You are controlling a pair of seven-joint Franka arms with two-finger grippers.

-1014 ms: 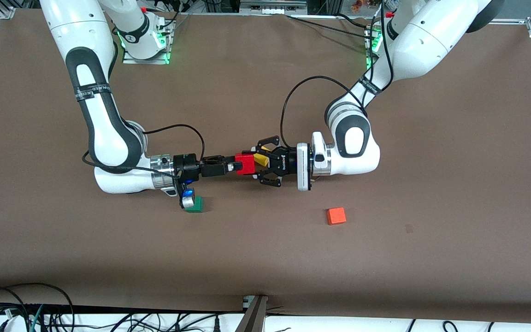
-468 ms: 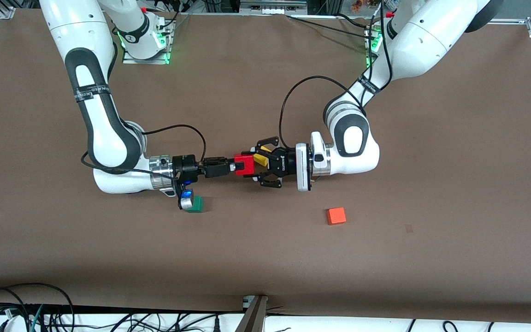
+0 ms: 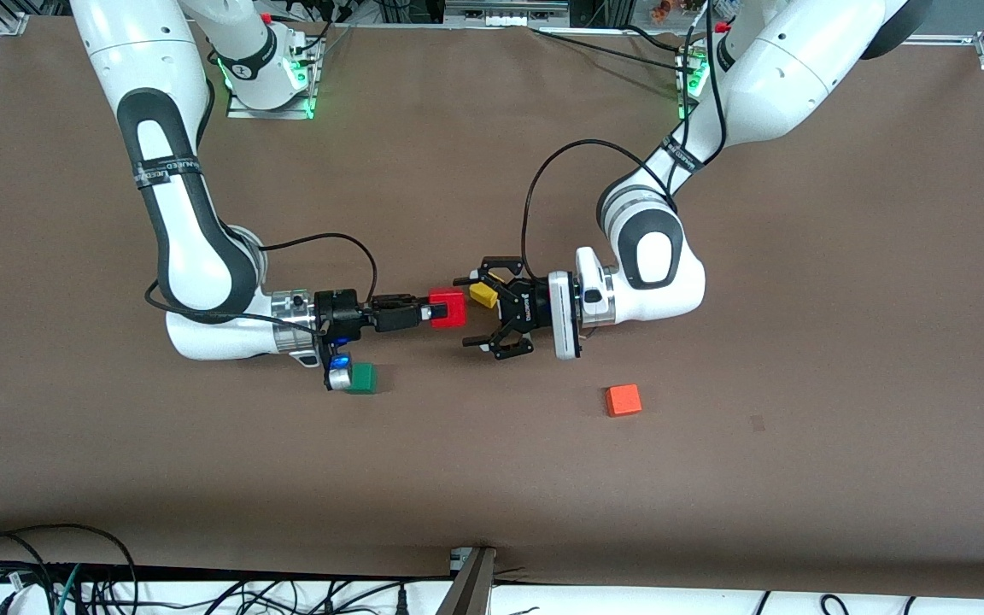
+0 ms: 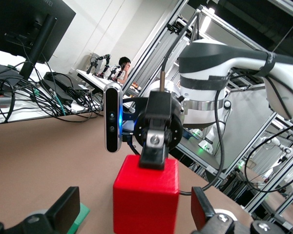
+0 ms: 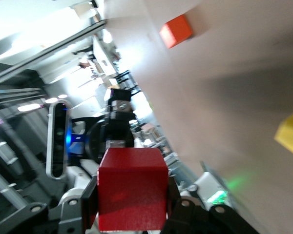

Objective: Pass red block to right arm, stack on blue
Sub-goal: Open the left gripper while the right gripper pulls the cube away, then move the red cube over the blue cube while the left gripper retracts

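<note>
front view is showing the red block [image 3: 448, 308] sitting in the air over the middle of the table [image 3: 842, 342], pinched at its end by the right gripper [image 3: 434, 313], whose slim black fingers are clamping it. the left gripper [image 3: 479, 312] is standing just beside the block with its claw fingers spread wide and clear of it, so i am judging the hand-over as done: the block is resting with the right arm alone. what is remaining is the carry and the stacking. the blue cube is hardly showing; a small blue patch [image 3: 339, 361] is peeking out under the right wrist, touching the green cube [image 3: 363, 378], and i cannot tell whether it is the cube or a camera light.

in the left wrist view the red block [image 4: 145, 200] is looking like a clean, sharp-edged, matte cube, gripped by its upper face. in the front view a yellow block [image 3: 483, 295] is lying beneath the left gripper's linkage, and an orange cube [image 3: 623, 400] is sitting nearer the front camera, toward the left arm's end.
</note>
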